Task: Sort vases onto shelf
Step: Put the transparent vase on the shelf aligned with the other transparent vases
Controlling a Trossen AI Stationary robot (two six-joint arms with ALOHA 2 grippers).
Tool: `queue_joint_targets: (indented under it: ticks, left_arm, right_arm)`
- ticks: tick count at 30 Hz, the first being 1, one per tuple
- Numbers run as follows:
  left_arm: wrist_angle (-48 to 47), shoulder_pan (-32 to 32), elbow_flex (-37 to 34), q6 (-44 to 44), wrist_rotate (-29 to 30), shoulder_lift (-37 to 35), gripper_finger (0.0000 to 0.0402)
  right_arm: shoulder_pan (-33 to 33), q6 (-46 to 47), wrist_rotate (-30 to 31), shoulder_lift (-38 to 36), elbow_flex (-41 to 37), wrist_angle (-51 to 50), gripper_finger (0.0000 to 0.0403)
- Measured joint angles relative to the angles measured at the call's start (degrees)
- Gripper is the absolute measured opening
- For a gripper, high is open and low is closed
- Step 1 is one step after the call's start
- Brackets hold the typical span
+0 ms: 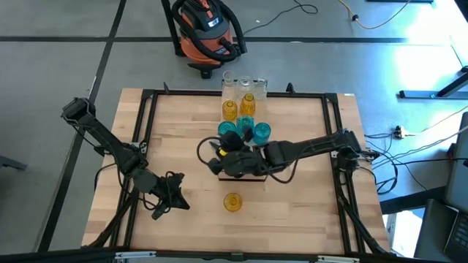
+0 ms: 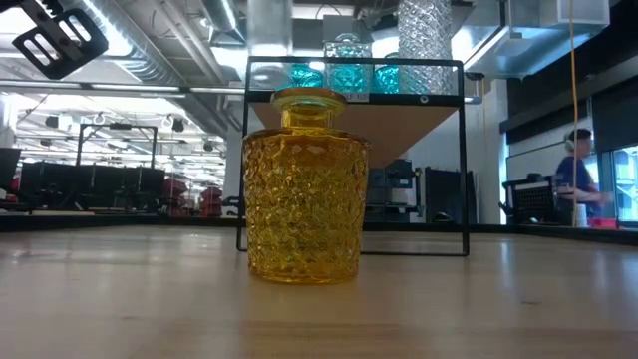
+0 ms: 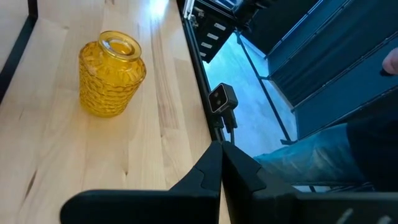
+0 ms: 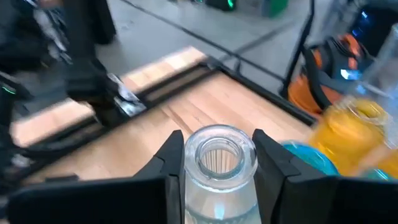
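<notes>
My right gripper [image 1: 225,157] hangs over the near end of the shelf [image 1: 257,109], shut on a clear vase [image 4: 219,163]. The shelf top carries teal vases [image 1: 245,128], amber vases [image 1: 231,109] and clear vases [image 1: 241,86]. In the low view the shelf [image 2: 399,120] stands on thin black legs with teal vases [image 2: 349,68] on top. One amber vase [image 1: 232,201] stands upright on its base on the table near the front edge. My left gripper [image 1: 164,204] waits shut at the near left, with that amber vase [image 3: 111,73] ahead of it. My right gripper pinches the clear vase's neck [image 4: 186,163], just below the rim, between its two fingers [image 4: 268,163], one on each side. The vase's open mouth faces the wrist camera. The tabletop shows well below it, so the vase is lifted clear.
A black frame [image 1: 146,117] runs round the tabletop. An orange shop vacuum [image 1: 208,33] stands on the floor beyond the far edge. A small camera [image 3: 222,98] sits at the near edge. A person's leg [image 3: 311,163] shows past that edge, and another person [image 2: 576,175] stands far off.
</notes>
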State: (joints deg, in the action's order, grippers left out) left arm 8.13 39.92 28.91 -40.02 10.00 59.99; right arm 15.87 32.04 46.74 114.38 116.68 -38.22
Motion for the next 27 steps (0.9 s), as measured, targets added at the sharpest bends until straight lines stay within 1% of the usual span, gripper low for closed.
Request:
queue_joint_targets:
  ticks: [3, 11, 17, 27]
  left_arm:
    - [0.02, 0.00, 0.01, 0.06, 0.00, 0.00, 0.0000]
    - [-0.19, 0.00, 0.00, 0.78, 1.09, 0.00, 0.0000]
    - [-0.16, -0.01, 0.00, 0.99, 1.31, 0.00, 0.0000]
    - [-0.16, -0.02, 0.00, 1.26, 1.53, 0.00, 0.0000]
  right_arm:
    - [-0.17, 3.10, 0.07, -0.74, -0.02, -4.93, 0.0093]
    - [-0.10, 7.01, -1.30, -0.89, -0.02, -6.15, 0.0093]
    - [-0.10, 12.12, -1.18, -0.87, -0.15, -10.95, 0.0093]
    - [-0.14, 12.91, -1.31, -0.87, -0.15, -11.42, 0.0093]
